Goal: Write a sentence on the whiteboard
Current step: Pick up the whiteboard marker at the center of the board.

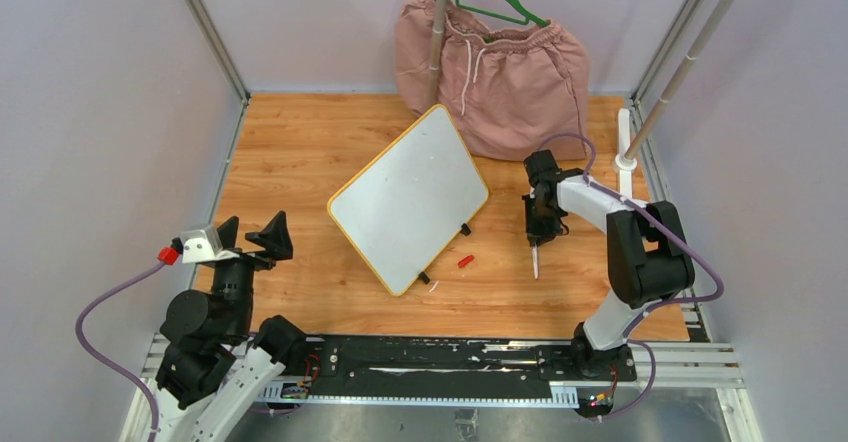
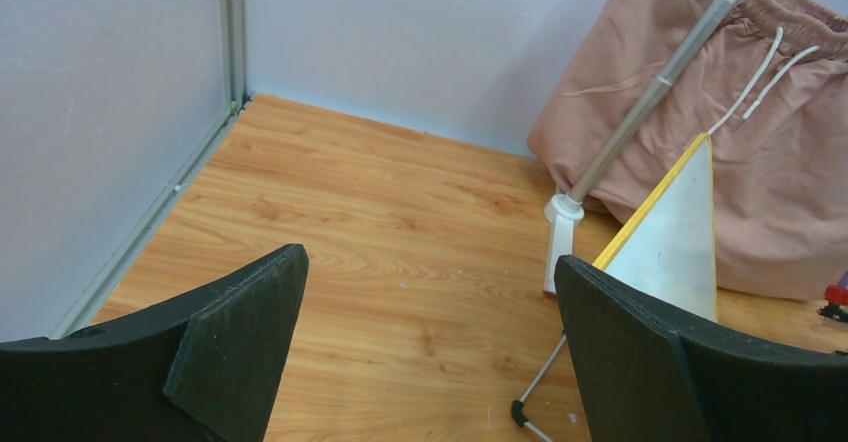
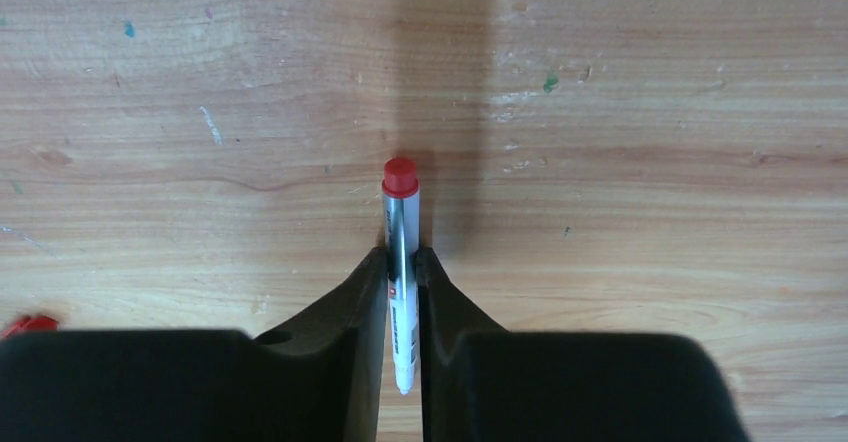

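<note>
The right claw (image 3: 401, 255) pinches a slim white marker (image 3: 400, 212) with a red end, held over the scuffed wooden table (image 3: 650, 112). The left claw (image 2: 428, 259) stands spread wide. The whiteboard (image 1: 408, 197) sits propped on small black feet, near the right claw on its left and not touching it. It is a smooth white rectangle with rounded corners and a thin yellow-orange rim.

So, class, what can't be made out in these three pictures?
Right wrist view: marker label, too small; barrel partly hidden by the right gripper.
Left wrist view: whiteboard mostly hidden behind the left gripper.
Right wrist view: small red object cut off at the left edge.
</note>
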`<act>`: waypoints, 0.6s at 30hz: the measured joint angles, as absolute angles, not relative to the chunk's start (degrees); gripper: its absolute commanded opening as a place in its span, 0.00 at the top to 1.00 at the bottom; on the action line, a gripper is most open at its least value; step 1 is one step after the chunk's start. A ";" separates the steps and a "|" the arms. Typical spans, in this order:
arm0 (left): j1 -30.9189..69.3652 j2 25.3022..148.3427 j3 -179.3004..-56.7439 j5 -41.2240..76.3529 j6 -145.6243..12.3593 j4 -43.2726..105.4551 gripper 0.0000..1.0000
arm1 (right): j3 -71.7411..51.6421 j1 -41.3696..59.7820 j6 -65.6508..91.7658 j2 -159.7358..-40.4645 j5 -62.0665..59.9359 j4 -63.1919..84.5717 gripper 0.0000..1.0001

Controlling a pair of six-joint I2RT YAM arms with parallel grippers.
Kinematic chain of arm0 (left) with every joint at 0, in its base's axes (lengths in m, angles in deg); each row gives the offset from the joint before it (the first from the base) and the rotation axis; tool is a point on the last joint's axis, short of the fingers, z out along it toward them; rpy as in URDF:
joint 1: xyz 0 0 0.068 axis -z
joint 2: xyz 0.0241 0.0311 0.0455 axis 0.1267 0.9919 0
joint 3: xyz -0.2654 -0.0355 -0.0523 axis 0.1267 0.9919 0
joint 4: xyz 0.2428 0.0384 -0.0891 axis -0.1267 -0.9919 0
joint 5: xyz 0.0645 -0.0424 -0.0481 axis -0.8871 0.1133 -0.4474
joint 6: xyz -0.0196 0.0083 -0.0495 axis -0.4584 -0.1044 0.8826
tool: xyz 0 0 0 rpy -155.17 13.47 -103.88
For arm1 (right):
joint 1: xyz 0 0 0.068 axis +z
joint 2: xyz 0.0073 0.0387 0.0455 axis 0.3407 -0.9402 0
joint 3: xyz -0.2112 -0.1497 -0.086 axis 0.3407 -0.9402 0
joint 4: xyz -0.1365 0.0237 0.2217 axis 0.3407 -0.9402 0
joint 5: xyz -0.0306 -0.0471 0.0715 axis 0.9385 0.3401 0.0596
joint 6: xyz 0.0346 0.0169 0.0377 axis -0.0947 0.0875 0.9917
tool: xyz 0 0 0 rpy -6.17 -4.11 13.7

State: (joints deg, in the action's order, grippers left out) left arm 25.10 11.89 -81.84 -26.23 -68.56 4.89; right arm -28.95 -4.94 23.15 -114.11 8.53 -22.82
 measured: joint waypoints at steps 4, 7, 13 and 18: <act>25.10 11.89 -81.84 -25.72 -68.37 4.96 0.00 | -29.19 -5.07 22.97 -113.87 8.25 -22.63 1.00; 25.10 11.89 -81.97 -25.09 -67.71 5.37 0.00 | -30.27 -5.20 22.97 -112.71 8.09 -21.80 1.00; 25.10 11.89 -86.74 -24.80 -65.26 5.09 0.00 | -33.92 -5.18 23.28 -105.30 7.99 -22.17 1.00; 25.10 11.80 -91.59 -25.37 -60.93 7.34 0.00 | -34.66 -3.19 24.37 -91.05 8.20 -24.37 1.00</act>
